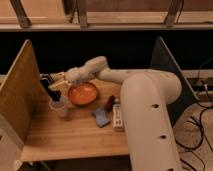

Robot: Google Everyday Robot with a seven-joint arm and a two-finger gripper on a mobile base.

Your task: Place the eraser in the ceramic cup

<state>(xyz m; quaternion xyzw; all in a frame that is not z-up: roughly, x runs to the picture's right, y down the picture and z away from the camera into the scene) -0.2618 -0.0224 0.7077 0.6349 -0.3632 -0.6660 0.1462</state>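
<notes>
The eraser, a black bar with pale stripes, stands tilted at my gripper at the left of the wooden table. Its lower end reaches down to the rim of the ceramic cup. The cup is small and pale, and stands just left of the orange bowl. The gripper is opening at the eraser's upper part, directly above and slightly left of the cup. My white arm stretches in from the right over the bowl.
A blue-grey block and a white tube with a pale cap lie right of the cup. A wooden side panel stands close to the gripper's left, and a dark panel stands at the right.
</notes>
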